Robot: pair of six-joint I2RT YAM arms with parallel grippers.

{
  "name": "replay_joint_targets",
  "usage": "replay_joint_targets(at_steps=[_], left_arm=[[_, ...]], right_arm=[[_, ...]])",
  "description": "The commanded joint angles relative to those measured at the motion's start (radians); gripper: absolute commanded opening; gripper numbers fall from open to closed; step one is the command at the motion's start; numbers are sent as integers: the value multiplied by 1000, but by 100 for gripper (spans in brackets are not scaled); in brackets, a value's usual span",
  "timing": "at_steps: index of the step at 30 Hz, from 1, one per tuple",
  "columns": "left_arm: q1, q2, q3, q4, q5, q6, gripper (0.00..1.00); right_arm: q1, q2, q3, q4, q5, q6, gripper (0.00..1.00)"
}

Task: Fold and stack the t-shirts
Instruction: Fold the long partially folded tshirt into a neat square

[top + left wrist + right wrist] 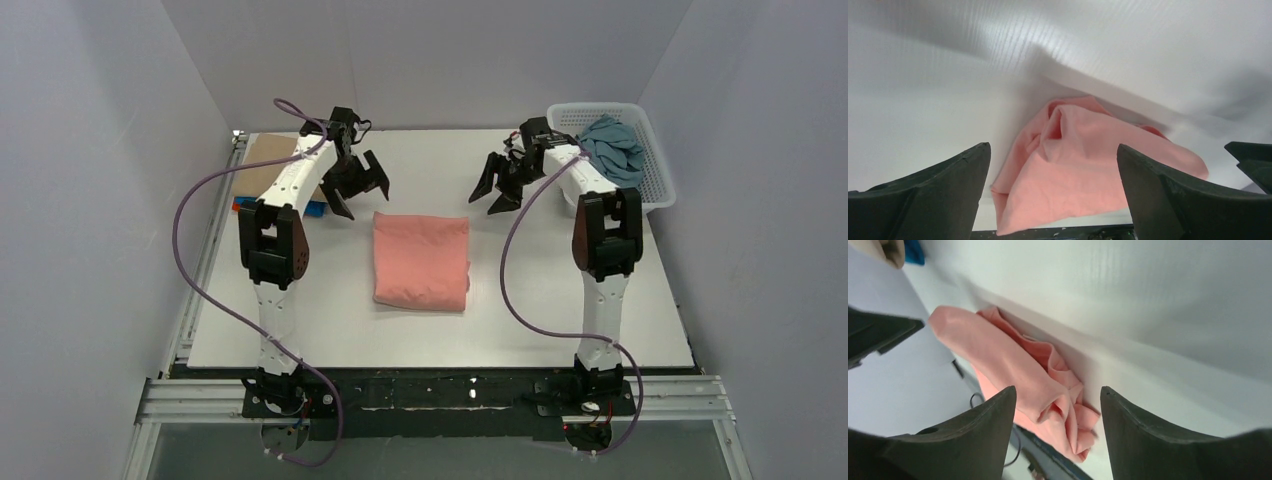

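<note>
A salmon-pink t-shirt (421, 260) lies folded into a rectangle on the middle of the white table; it also shows in the left wrist view (1083, 170) and the right wrist view (1018, 370). My left gripper (358, 186) is open and empty, raised above the table just beyond the shirt's far left corner. My right gripper (497, 188) is open and empty, raised just beyond its far right corner. A dusty grey-blue t-shirt (612, 145) lies crumpled in the white mesh basket (653, 165). A tan t-shirt (268, 163) lies at the far left with a bright blue t-shirt (314, 209) edge showing under it. The orange-red t-shirt is mostly hidden.
The basket stands at the far right corner of the table. White walls close in the table at the back and both sides. A black rail (440, 392) with the arm bases runs along the near edge.
</note>
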Motion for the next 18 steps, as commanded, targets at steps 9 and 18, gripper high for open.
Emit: replay_joint_targets(at_steps=[9,18], left_arm=[[-129,-301,-444,228,147,-20,98],[-62,80,-204,101,155,5,98]], right_arm=[[188,-415,-480,428,-66,182,69],[157,-53,-263,418,41,271,63]])
